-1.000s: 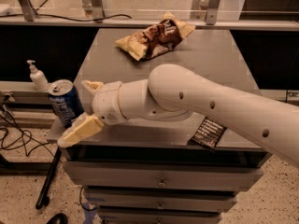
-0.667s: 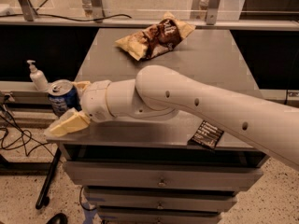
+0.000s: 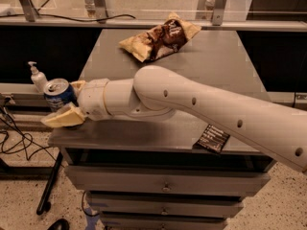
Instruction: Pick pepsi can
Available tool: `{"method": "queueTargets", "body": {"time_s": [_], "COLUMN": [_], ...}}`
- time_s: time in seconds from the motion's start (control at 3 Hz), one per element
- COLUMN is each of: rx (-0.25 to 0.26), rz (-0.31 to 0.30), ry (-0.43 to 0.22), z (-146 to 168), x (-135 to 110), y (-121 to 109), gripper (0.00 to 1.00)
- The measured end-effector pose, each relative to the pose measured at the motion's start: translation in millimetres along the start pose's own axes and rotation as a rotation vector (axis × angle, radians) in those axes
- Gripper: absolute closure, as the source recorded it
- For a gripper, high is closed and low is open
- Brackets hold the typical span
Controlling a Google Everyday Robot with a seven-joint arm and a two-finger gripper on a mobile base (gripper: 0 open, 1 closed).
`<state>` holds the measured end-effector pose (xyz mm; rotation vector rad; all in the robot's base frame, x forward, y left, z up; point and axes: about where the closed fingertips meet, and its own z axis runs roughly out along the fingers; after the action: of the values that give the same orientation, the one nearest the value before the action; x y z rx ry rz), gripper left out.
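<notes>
**Camera view.** The pepsi can (image 3: 57,94) stands upright at the front left corner of the grey cabinet top (image 3: 225,66), close to the edge. The arm (image 3: 206,109) reaches across the cabinet from the right. The gripper (image 3: 63,104) sits at the can, its jaws spread. One tan finger (image 3: 61,118) lies in front of the can and low. The other finger (image 3: 77,85) shows just behind the can. The can stands between them; whether either pad presses on it cannot be told.

The step in hand appears to be closing the gripper on the can, with the grasp not yet made. This calls for closing squarely on the can's wall without nudging it off the near edge, then lifting straight up.

A white pump bottle (image 3: 37,76) stands beyond the can, off the cabinet. A crumpled snack bag (image 3: 160,37) lies at the back of the top and a dark packet (image 3: 213,138) at the front edge, both well apart from the can.
</notes>
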<state>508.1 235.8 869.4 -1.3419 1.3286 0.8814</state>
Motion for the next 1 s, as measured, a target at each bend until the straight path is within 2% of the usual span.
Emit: {"method": "queueTargets", "body": {"time_s": [0.33,0.67,1.0], "rx": [0.035,0.103,0.186], "rz": [-0.021,-0.061,-0.057], "ry": [0.003,0.025,0.004], "z": [-12.0,-47.9,-79.5], "x": [-6.4,-19.5,-36.9], "y": [-22.8,-57.9,-88.9], "gripper": [0.88,1.0,1.0]}}
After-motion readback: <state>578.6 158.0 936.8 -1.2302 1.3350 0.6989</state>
